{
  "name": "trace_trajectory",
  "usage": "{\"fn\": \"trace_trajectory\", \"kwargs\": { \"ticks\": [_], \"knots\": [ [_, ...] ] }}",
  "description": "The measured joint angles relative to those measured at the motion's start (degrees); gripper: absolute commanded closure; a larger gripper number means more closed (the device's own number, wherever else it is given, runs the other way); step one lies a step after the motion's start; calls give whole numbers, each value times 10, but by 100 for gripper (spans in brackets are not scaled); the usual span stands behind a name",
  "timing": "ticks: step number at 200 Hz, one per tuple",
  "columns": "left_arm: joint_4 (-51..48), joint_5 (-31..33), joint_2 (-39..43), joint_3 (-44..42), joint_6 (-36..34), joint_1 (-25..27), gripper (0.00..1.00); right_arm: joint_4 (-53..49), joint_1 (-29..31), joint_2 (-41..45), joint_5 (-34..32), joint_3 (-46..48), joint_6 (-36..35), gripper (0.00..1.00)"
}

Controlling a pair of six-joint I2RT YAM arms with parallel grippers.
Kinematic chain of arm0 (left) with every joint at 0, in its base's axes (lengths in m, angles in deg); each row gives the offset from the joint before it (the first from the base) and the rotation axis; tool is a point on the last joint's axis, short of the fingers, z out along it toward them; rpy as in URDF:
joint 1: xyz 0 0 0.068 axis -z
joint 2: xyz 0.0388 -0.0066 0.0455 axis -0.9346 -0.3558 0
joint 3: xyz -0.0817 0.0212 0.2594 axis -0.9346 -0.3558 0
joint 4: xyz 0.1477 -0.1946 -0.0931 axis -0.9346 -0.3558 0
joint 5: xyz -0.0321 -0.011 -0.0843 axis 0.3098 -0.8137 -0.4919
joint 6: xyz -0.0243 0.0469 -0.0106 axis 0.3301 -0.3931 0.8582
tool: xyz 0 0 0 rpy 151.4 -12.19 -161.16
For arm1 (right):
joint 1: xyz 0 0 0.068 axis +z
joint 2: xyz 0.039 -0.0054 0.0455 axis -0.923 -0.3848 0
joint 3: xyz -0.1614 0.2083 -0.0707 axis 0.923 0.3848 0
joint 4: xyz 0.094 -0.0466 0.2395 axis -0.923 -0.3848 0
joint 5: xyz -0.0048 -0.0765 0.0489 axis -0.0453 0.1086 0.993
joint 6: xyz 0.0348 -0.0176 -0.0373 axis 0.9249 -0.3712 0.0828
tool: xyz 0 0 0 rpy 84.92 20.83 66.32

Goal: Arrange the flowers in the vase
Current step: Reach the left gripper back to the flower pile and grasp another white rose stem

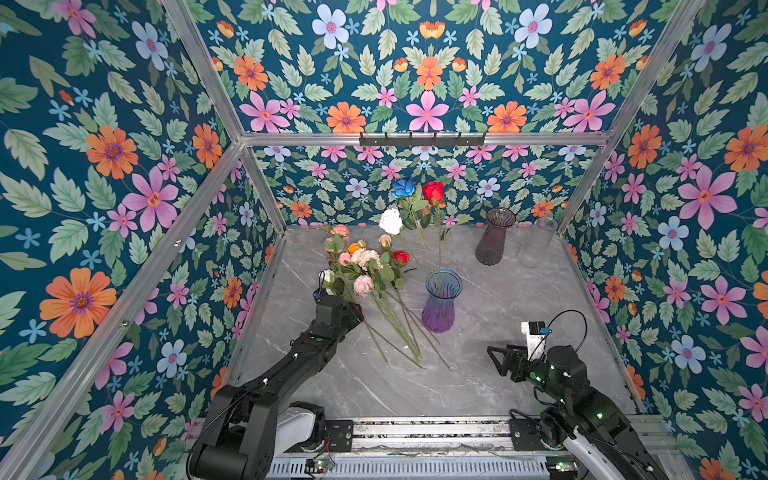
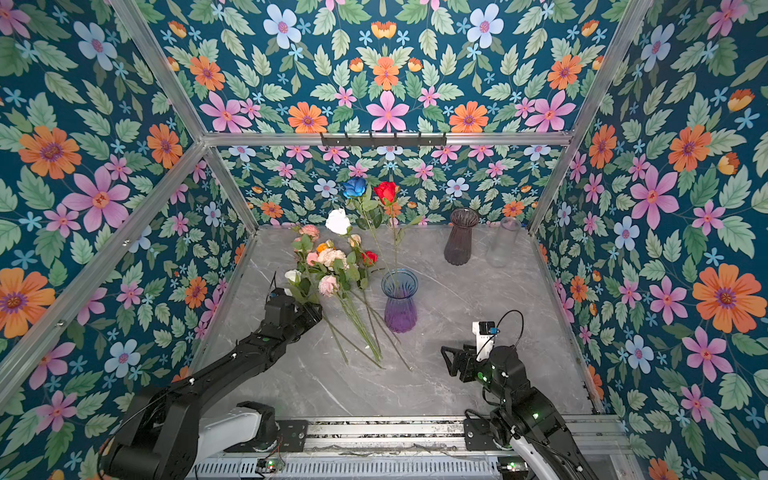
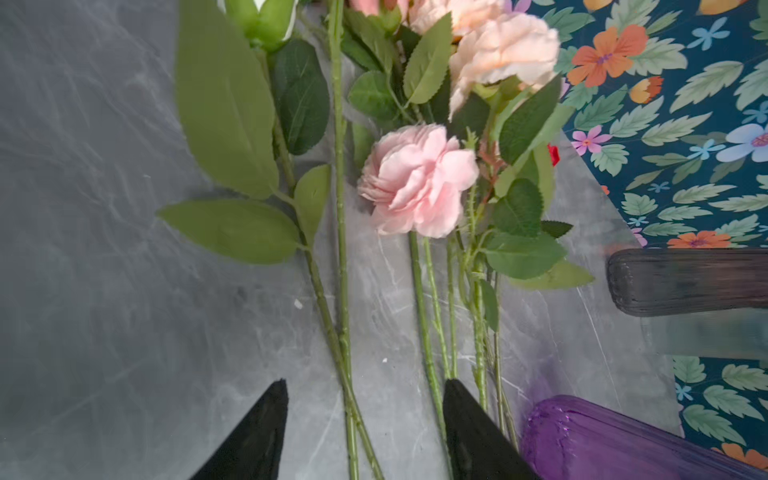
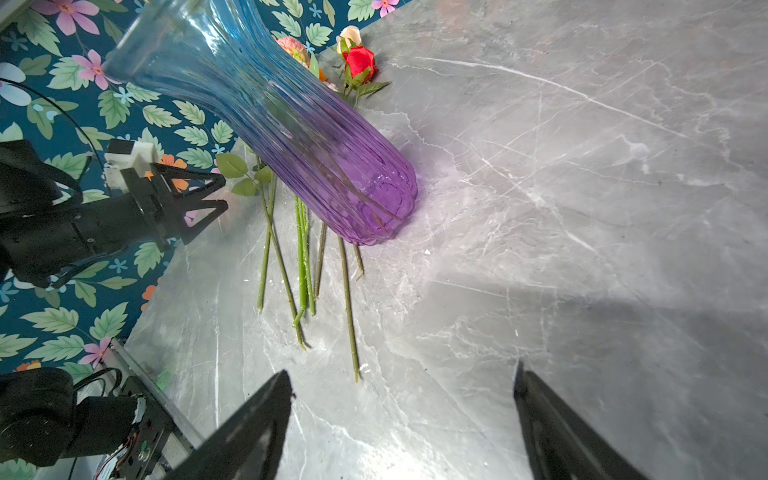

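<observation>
Looking down in both top views, most of the flowers lie in a loose heap on the left of the grey table. Their heads point toward the back wall and their cut ends fan toward the front; the heads overlap too much for a sure count. Three more stand in the vase at mid-table, with blue, red and white heads, and their thin stems are hard to follow through the glass. The left gripper sits low at the heap's near side, its tips lost among leaves. The right gripper hangs over bare table at the front right, well apart from the vase. A dark vase and a faint clear vase stand just beside each other at the back right. From the left wrist, the left gripper has its jaws parted, with two stems running between them and clear of both. One finger covers the lower stem of a pink head; upper heads and the vase are cut off. From the right wrist, the right gripper gapes wide over bare marble, holding nothing. The vase, its mouth partly cropped, hides most of the heap.
</observation>
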Motion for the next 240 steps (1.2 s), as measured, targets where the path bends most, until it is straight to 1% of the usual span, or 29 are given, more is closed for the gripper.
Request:
{"fn": "trace_trajectory", "kwargs": {
  "ticks": [18,50,73,90,103,120,170,180,197,221,240],
  "knots": [
    [24,-21,-25,-3,10,-11,39,0,0,0,0,0,0,15],
    [76,-62,-73,-17,30,-40,47,0,0,-1,0,0,0,15],
    [115,-92,-111,-24,44,-55,56,0,0,-3,0,0,0,15],
    [148,-113,-138,-25,52,-62,57,0,0,-7,0,0,0,15],
    [173,-128,-155,-25,60,-66,55,0,0,-10,0,0,0,15],
    [205,-144,-174,-23,62,-70,56,0,0,-11,-1,0,0,15],
    [264,-172,-226,-18,77,-96,79,0,0,-11,-1,0,0,15],
    [280,-180,-237,-19,84,-103,80,0,0,-11,-2,0,0,15],
    [305,-191,-249,-23,89,-112,84,0,0,-11,-2,0,0,15],
    [319,-202,-240,-29,90,-115,96,0,0,-13,-2,0,0,15],
    [315,-204,-209,-30,87,-115,99,0,0,-15,-2,0,0,15]
  ]
}}
